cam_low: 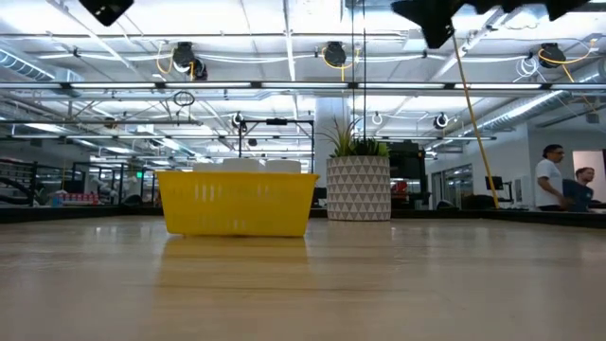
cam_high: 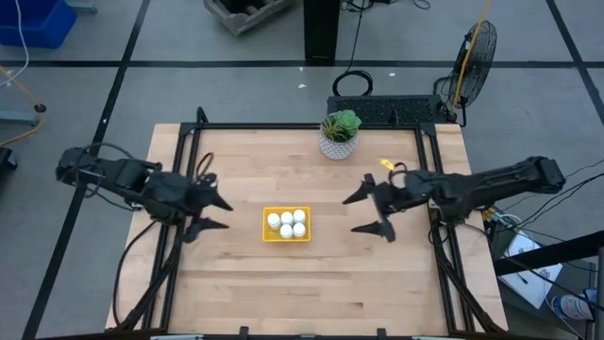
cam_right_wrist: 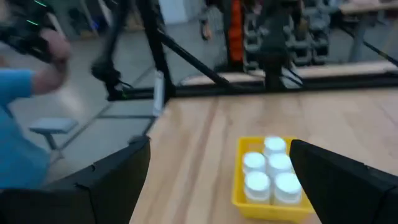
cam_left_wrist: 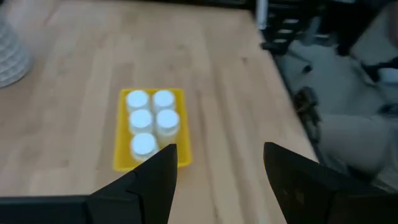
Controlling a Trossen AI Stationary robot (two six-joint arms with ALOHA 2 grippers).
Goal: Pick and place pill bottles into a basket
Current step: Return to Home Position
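Observation:
The yellow basket (cam_high: 286, 225) rests flat on the wooden table near its middle. Several white pill bottles (cam_high: 287, 223) stand upright inside it; they also show in the left wrist view (cam_left_wrist: 149, 121) and the right wrist view (cam_right_wrist: 270, 171). In the low view the basket (cam_low: 238, 202) stands on the tabletop with white caps just above its rim. My left gripper (cam_high: 219, 213) is open and empty, left of the basket and above the table. My right gripper (cam_high: 370, 212) is open and empty, right of the basket and above the table.
A white patterned pot with a green plant (cam_high: 340, 134) stands at the table's far edge, behind the basket. A small yellow item (cam_high: 387, 164) lies near the right arm. Dark frame rails run along the table's left and right sides. People show in the room beyond (cam_low: 559, 180).

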